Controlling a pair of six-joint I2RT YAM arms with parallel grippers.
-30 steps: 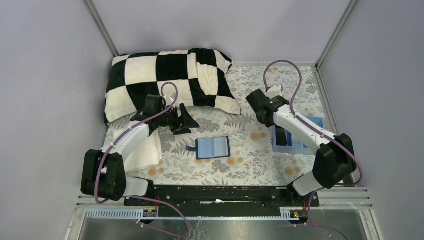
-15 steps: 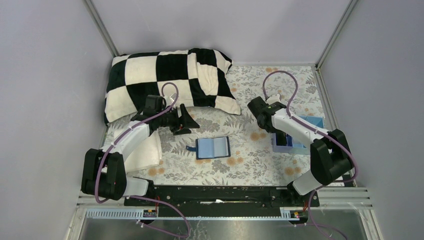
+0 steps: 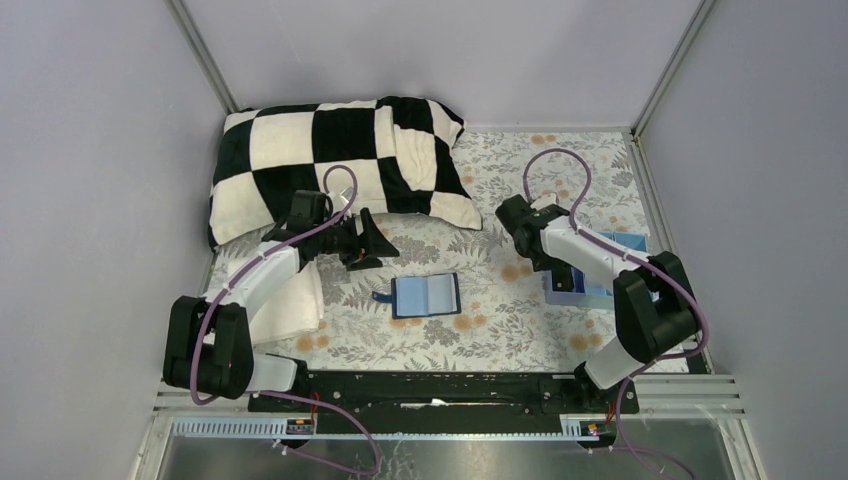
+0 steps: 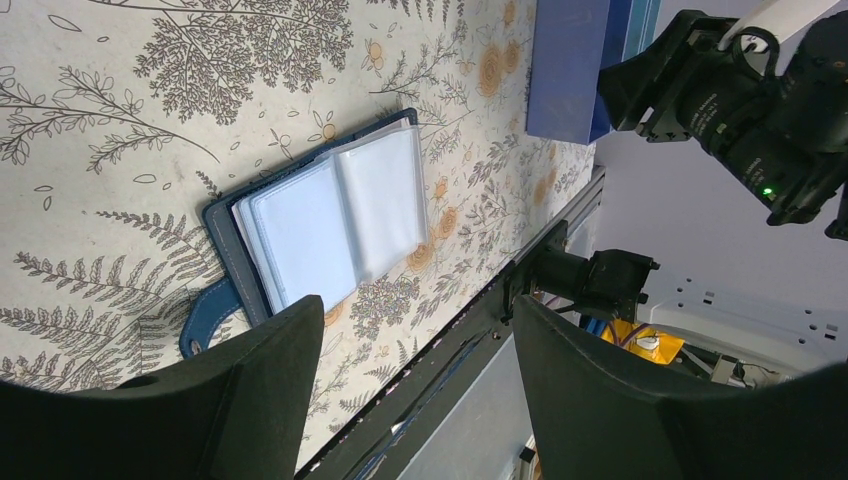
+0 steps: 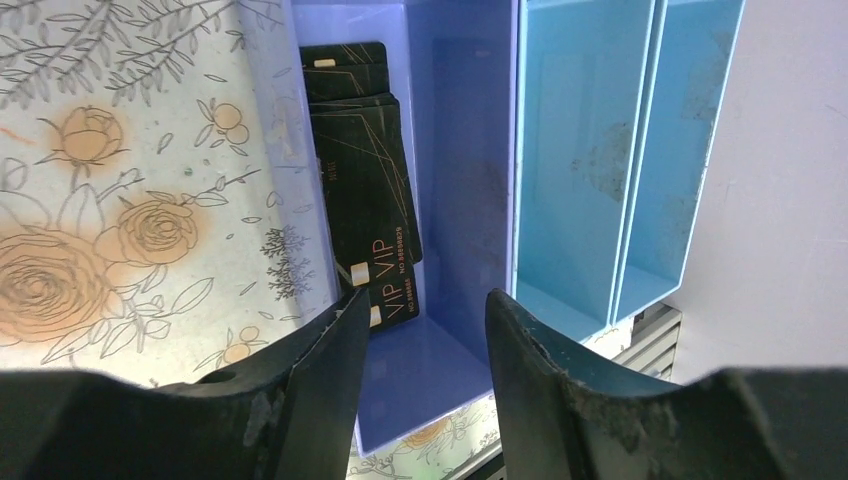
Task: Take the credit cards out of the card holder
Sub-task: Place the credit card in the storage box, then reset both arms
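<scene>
On floral cloth (image 3: 500, 330), navy card holder (image 3: 426, 295) lies open.

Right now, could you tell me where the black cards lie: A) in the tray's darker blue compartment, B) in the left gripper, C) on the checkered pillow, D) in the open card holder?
A: the right wrist view shows the black cards stacked in the tray's darker blue compartment.

Floral table (image 3: 500, 340): checkered pillow (image 3: 330, 160) back, white cloth (image 3: 295, 305) left, open card holder (image 3: 426, 295) centre, blue tray (image 5: 580, 150) right.
</scene>
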